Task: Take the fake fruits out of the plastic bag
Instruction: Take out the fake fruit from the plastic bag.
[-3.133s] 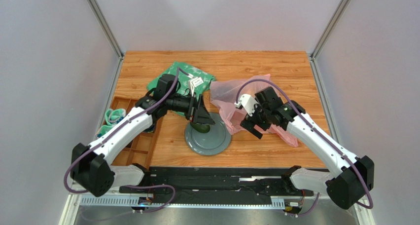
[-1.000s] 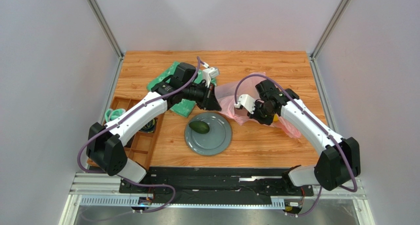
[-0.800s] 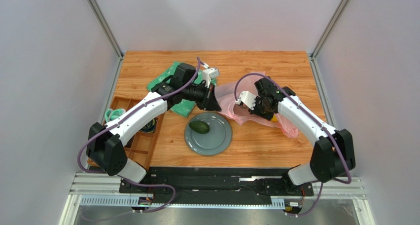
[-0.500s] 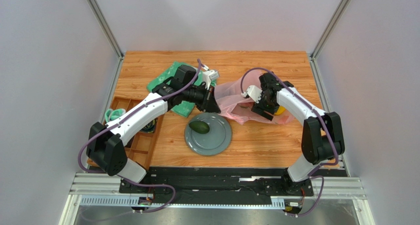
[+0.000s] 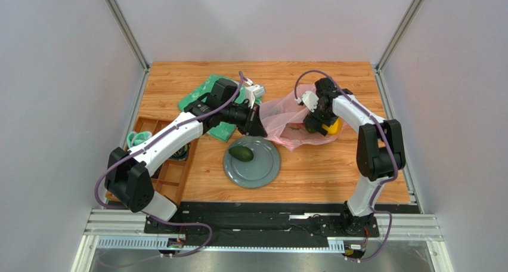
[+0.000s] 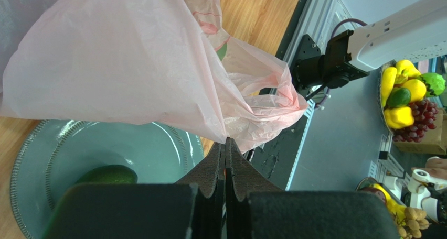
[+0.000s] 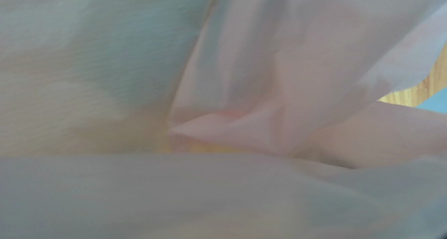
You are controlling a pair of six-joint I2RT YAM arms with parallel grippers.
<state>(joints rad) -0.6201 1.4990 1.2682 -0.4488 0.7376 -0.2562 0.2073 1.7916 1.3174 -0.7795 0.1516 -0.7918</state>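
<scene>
The pink plastic bag [image 5: 285, 112] lies crumpled at the table's middle right. My left gripper [image 5: 257, 121] is shut on the bag's left edge, and its closed fingertips [image 6: 226, 142] pinch the film [image 6: 131, 66] above the plate. One dark green avocado-like fruit [image 5: 241, 154] lies on the grey plate [image 5: 266, 167], and it also shows in the left wrist view [image 6: 107, 175]. My right gripper [image 5: 311, 125] points down into the bag's right side, beside a yellow-orange fruit [image 5: 332, 127]. Pink film [image 7: 262, 92] fills the right wrist view and hides the fingers.
A flat green patterned bag [image 5: 219, 98] lies behind my left arm. A wooden compartment tray [image 5: 162, 172] with a teal item [image 5: 138, 142] sits at the left edge. Beyond the table's front stands a basket of other fruits [image 6: 406, 100].
My right arm has swung back and to the right, carrying its gripper deeper into the bag's right side. The bag's lower right tail has drawn in, and the yellow-orange fruit now shows. The left gripper has moved a little sideways and closed.
</scene>
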